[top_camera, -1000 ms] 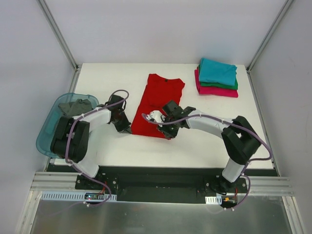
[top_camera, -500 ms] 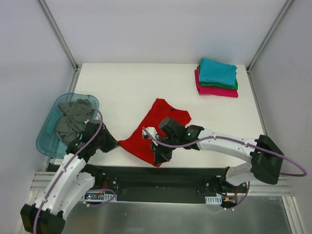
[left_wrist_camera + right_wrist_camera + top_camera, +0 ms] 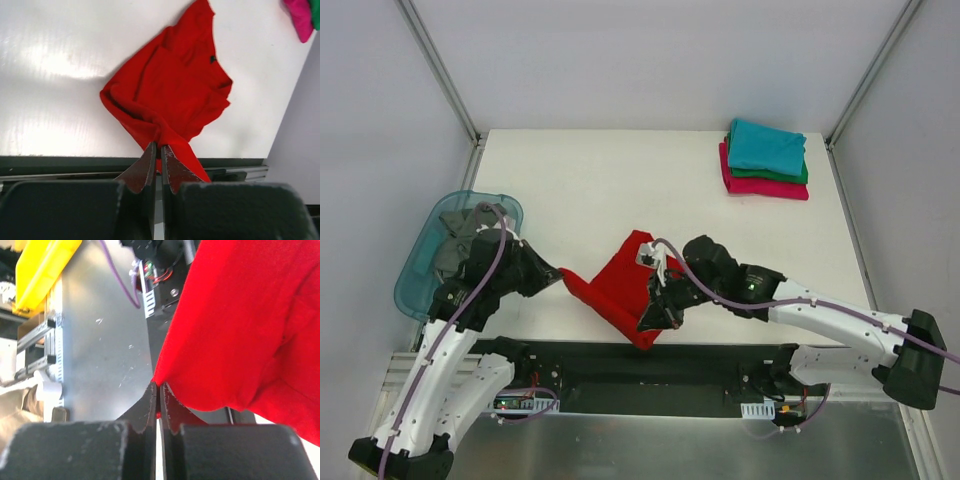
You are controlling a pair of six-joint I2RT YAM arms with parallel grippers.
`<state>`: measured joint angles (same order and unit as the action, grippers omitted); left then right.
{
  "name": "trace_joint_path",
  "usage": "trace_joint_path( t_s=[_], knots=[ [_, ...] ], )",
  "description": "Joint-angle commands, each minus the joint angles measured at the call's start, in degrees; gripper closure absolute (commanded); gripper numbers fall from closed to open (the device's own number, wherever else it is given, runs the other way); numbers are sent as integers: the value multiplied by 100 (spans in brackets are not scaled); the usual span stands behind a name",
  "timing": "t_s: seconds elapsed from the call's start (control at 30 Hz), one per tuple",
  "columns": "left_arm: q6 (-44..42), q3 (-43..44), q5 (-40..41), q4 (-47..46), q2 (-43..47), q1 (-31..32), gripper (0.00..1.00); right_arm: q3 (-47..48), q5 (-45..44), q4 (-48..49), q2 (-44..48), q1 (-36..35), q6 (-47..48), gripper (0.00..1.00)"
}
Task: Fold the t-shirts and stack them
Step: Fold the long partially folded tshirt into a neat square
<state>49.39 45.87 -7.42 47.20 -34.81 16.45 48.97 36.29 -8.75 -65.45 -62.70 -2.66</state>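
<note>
The red t-shirt (image 3: 620, 290) hangs bunched between both grippers above the table's near edge. It also shows in the left wrist view (image 3: 170, 95), dark neck label up, and in the right wrist view (image 3: 250, 325). My left gripper (image 3: 558, 277) (image 3: 159, 147) is shut on the shirt's left corner. My right gripper (image 3: 653, 322) (image 3: 159, 387) is shut on its lower edge. A folded stack with teal (image 3: 766, 145), green (image 3: 800, 178) and magenta-pink (image 3: 760, 185) shirts lies at the back right. A dark grey shirt (image 3: 460, 240) lies crumpled in the tub.
The translucent blue tub (image 3: 412, 270) sits at the table's left edge, behind my left arm. The black front rail (image 3: 650, 360) runs under the hanging shirt. The white table (image 3: 580, 180) stretches behind the shirt. A yellow object (image 3: 42, 265) shows below the table.
Both grippers pulled the red shirt from flat at mid-table toward the near edge and lifted it. The shirt is now bunched between them, its lower tip over the front rail.
</note>
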Motion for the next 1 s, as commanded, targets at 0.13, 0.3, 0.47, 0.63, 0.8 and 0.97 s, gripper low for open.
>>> trace_joint_path(
  t_s=[0.13, 0.3, 0.47, 0.63, 0.8, 0.97],
  knots=[
    [-184, 607, -313, -1405, -1159, -10, 100, -291, -166, -284, 454, 986, -306, 99],
    [-158, 818, -532, -2108, -2116, 121, 100, -537, -272, -320, 577, 1619, -323, 99],
    [-157, 1257, -6, -2505, -3021, 578, 100, -775, -333, -311, 560, 2146, -367, 99],
    [-280, 1863, -39, -2567, -4085, 667, 100, -933, -377, -232, 446, 2542, -429, 99],
    [-438, 2391, -84, -2575, -5060, 728, 100, -995, -527, -127, 270, 2885, -446, 99],
    [-702, 3023, -417, -2575, -6036, 772, 100, -1056, -562, 58, -29, 3070, -543, 99]
  ],
)
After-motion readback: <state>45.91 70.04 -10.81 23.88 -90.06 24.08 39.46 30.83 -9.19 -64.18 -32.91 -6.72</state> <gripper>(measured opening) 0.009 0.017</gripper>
